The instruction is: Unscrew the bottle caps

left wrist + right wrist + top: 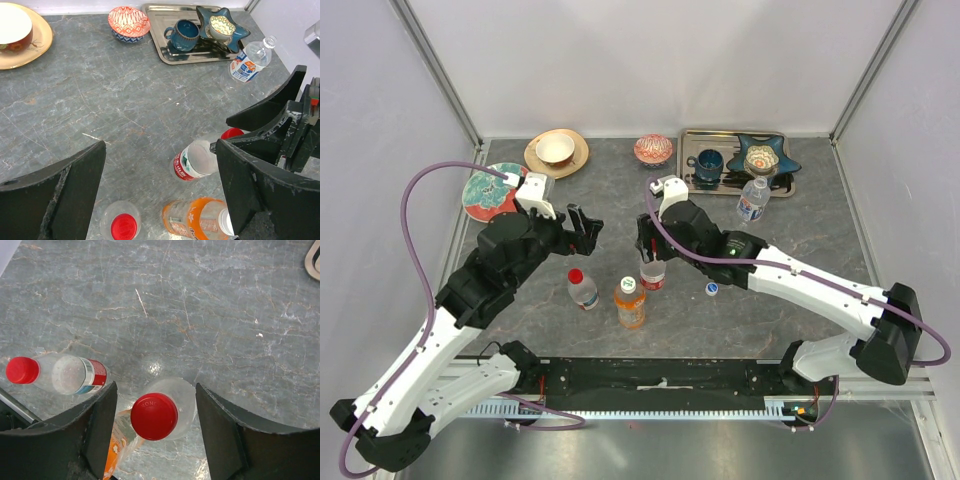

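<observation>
Three bottles stand close together near the front. A clear bottle [582,290] with a red cap [123,226] stands on the left. The orange bottle [630,305] with a pale cap is in the middle. A red-labelled bottle [653,273] stands behind it. My right gripper [156,402] is open and straddles that bottle's red cap [154,416], with a gap on each side. My left gripper [585,228] hangs open above bare table, left of the group, nothing between its fingers [65,195]. A further clear bottle [753,199] with a blue label stands by the tray.
A small loose cap [711,289] lies right of the group. At the back are a metal tray [692,140] with a blue mug [708,164] and a star dish [763,159], a patterned bowl [653,149], a bowl on a plate [556,151] and a red-green plate [490,192].
</observation>
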Controlling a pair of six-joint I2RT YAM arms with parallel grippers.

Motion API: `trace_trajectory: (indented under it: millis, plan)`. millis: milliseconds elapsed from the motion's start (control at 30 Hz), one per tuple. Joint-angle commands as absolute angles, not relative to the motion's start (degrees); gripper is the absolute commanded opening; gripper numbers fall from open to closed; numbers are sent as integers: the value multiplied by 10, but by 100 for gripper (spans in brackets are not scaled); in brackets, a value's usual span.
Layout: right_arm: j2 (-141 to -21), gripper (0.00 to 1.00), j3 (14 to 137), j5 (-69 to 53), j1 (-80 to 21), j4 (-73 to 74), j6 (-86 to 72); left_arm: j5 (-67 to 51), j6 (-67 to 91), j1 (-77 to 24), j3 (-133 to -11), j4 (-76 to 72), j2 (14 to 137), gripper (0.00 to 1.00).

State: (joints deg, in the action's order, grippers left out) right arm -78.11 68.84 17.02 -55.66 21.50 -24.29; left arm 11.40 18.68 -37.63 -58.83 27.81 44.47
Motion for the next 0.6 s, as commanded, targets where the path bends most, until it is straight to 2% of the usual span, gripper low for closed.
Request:
trace_trajectory:
  millis: [0,233,400,567]
  plan:
    - [-786,68,671,185,-558,197,-256,105,173,-374,-584,253,439,96]
    - [-777,58,658,187,-558,197,-264,105,174,-374,-582,253,439,96]
    - [-751,45,663,207,-558,196,-260,105,172,-374,-582,248,441,96]
    - [-707,37,711,257,-558,210,-240,136,149,-374,-600,233,451,96]
